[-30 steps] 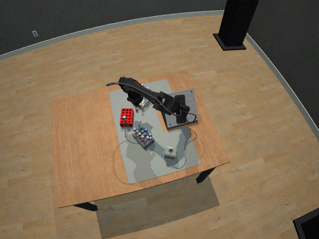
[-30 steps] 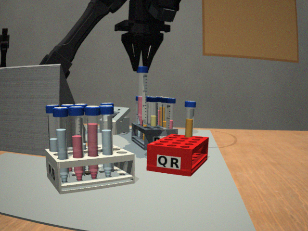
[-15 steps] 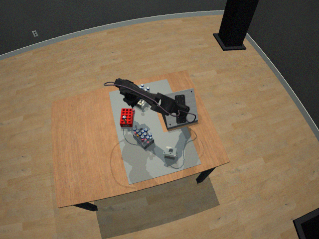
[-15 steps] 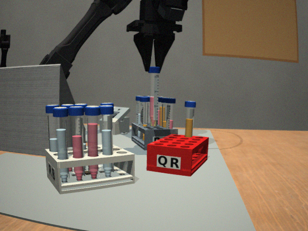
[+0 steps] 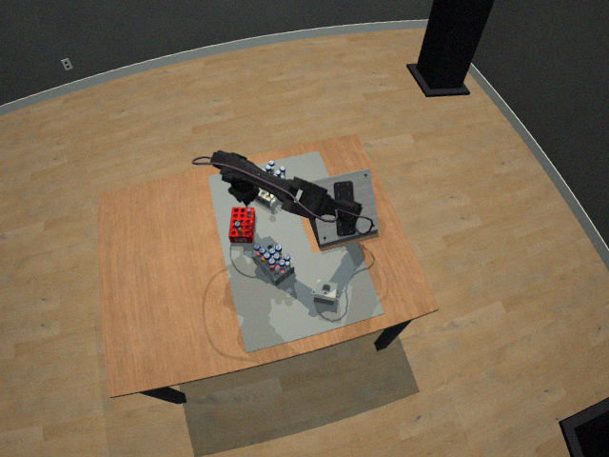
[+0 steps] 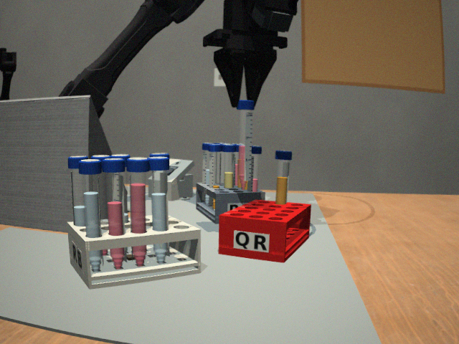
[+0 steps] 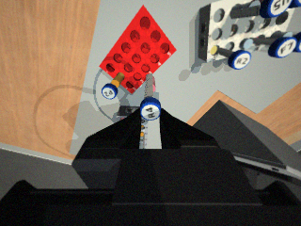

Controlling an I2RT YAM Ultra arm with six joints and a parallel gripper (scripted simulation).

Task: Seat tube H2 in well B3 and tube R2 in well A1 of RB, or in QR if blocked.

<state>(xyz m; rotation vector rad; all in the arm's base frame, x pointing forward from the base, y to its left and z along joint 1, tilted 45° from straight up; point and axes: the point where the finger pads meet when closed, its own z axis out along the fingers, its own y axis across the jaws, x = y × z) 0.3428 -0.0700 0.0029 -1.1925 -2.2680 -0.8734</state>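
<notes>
Pinching one blue-capped tube (image 5: 249,212) (image 6: 246,129) (image 7: 150,109), the claw (image 5: 247,202) (image 6: 244,104) (image 7: 150,112) hangs near one red rack (image 5: 242,240) (image 6: 226,240) (image 7: 125,37) holding one amber tube (image 5: 237,225) (image 6: 282,185) (image 7: 116,84).

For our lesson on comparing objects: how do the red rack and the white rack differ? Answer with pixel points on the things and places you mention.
The red rack (image 5: 244,232) (image 6: 255,218) (image 7: 119,44) reads QR; the white rack (image 6: 144,236) (image 7: 205,33) reads RB. The red rack holds one tube; the white rack holds several. Both have round wells and open sides.

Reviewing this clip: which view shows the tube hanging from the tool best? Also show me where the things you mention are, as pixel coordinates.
The exterior view: it shows the tube (image 5: 249,212) (image 6: 246,133) (image 7: 150,101) side on, with blue cap, graduations and pink contents, below the tool (image 5: 247,202) (image 6: 244,105) (image 7: 150,112). The wrist view looks down on the cap, giving its label. The top view shows only a small pinkish bit by the red rack (image 5: 242,241) (image 6: 226,236) (image 7: 162,52).
</notes>
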